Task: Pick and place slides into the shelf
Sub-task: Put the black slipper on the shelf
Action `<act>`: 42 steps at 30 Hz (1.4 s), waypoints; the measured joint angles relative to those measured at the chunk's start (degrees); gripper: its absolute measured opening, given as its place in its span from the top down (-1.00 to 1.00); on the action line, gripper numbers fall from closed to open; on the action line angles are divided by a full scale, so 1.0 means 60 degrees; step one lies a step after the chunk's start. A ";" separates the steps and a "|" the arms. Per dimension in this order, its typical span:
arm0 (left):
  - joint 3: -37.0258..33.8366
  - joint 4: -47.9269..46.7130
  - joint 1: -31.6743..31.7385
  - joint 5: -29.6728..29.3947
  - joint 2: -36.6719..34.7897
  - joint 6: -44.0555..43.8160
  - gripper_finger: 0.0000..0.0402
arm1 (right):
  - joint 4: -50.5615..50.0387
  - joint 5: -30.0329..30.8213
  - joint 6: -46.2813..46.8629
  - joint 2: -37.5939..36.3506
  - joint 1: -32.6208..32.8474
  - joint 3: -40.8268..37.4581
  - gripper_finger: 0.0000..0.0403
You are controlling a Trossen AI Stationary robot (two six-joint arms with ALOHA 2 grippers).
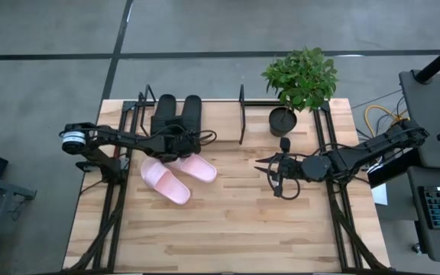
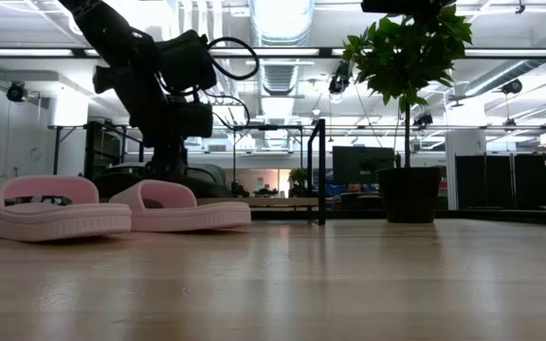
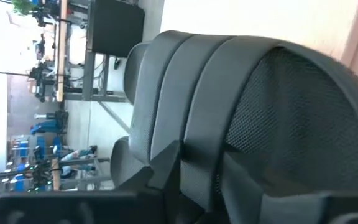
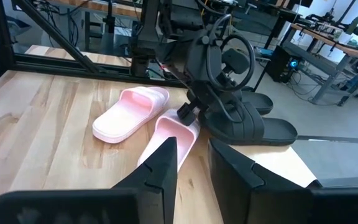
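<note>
Two matte black slides [image 1: 192, 113] [image 1: 165, 114] lie side by side at the table's far left, between the thin black rods of the shelf [image 1: 241, 114]. My left gripper [image 1: 180, 142] reaches in from the left and is closing on the right-hand black slide [image 4: 244, 127]. Both pale pink slides [image 1: 166, 182] [image 1: 198, 167] rest sole-down on the table just near of it, and also show in the low view [image 2: 50, 208] [image 2: 183, 206]. My right gripper [image 1: 276, 177] hovers nearly shut over the table's right middle and touches nothing. My left gripper is closing on the right-hand black slide by its wide ribbed strap [image 3: 191, 106], a ridge of the strap between the two fingers [image 3: 166, 168]. It comes slanting down from the table's left [image 4: 194, 111]. The slide lies flat beside the other black one.
A potted plant [image 1: 300, 76] in a black pot [image 1: 283, 121] stands to the right of the shelf. Black arm frames [image 1: 113, 206] [image 1: 342, 214] run along both table sides. Bare wood [image 1: 235, 221] fills the near middle.
</note>
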 joint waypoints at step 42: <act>0.0324 -0.1773 -0.0351 -0.1272 -0.0149 -0.2031 1.00 | 0.0006 -0.0002 0.0000 0.0000 0.0000 0.0000 0.60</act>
